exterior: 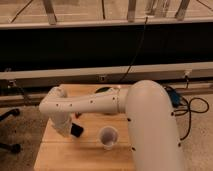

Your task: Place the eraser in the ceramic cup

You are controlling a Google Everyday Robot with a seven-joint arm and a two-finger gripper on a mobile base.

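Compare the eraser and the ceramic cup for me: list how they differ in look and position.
Colour: the eraser is black, the ceramic cup white with a pale inside. Shape: the eraser is a flat slab, the cup round and open upward. Position: the eraser is at the gripper, left of the cup, which stands apart on the wooden table. Both are small.

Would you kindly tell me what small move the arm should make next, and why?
Probably lower the open tool to the eraser and grip it: the eraser sits at the tool, left of the cup, not yet over its opening.
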